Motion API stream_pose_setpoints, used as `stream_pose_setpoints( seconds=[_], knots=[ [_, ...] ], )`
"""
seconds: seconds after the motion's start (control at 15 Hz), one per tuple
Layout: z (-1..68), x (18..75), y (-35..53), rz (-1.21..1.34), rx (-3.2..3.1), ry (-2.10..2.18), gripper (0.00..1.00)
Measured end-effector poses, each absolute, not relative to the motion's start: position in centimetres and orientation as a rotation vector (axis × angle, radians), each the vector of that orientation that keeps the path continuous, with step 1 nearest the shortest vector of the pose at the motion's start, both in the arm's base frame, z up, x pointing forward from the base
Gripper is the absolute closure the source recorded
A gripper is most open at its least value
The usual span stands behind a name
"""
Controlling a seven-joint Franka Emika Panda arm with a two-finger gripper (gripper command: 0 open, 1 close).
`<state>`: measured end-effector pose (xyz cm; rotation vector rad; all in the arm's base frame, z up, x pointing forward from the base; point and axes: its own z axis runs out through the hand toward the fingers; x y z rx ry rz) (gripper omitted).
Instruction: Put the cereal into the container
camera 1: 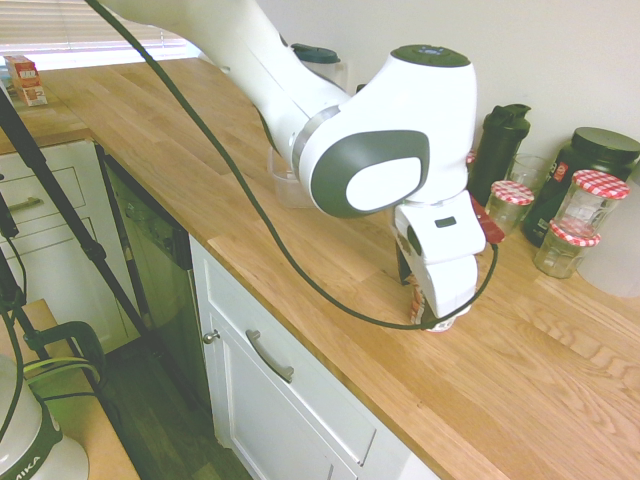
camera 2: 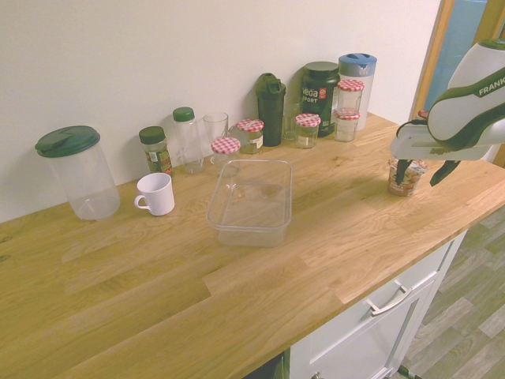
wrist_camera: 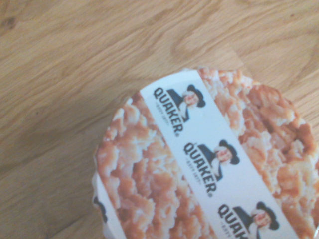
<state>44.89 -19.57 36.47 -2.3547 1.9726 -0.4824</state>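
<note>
Cereal cup (camera 2: 405,178) stands upright on the wooden counter (camera 2: 331,237) near its front edge, well apart from the container (camera 2: 251,201), which sits empty farther along the counter, in front of a white mug (camera 2: 155,193) and a row of jars. The gripper (camera 2: 426,170) hangs right over the cup with its dark fingers (camera 2: 403,171) spread wide, one to each side of the cup and, as far as the second exterior view shows, not touching it. Nothing is held. In the wrist view the foil lid (wrist_camera: 209,164), with its white Quaker band, fills much of the picture but sits off-centre.

The step in hand looks like the approach to a grasp. To do it well, the gripper should centre over the cup first, then sink until the fingers reach the cup's body below the wide lid rim, since a pinch on the foil edge alone would likely slip or crumple it. Closing should be gentle: the cup is light and thin-walled, and could tip or skid toward the counter edge if one finger meets it first. A straight lift should follow before any sideways carry toward the container.
</note>
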Motion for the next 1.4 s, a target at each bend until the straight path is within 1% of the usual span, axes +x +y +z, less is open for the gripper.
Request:
stream_pose_setpoints(
  seconds=[0.67,0.73,1.4],
  knots=[
    [35.5,47.1,-18.7,-0.672,-2.431,1.995,0.00],
    [35.6,47.2,-18.5,-0.691,-2.438,1.990,1.00],
    [35.5,47.6,-19.0,-0.774,-2.454,1.933,1.00]
  ],
)
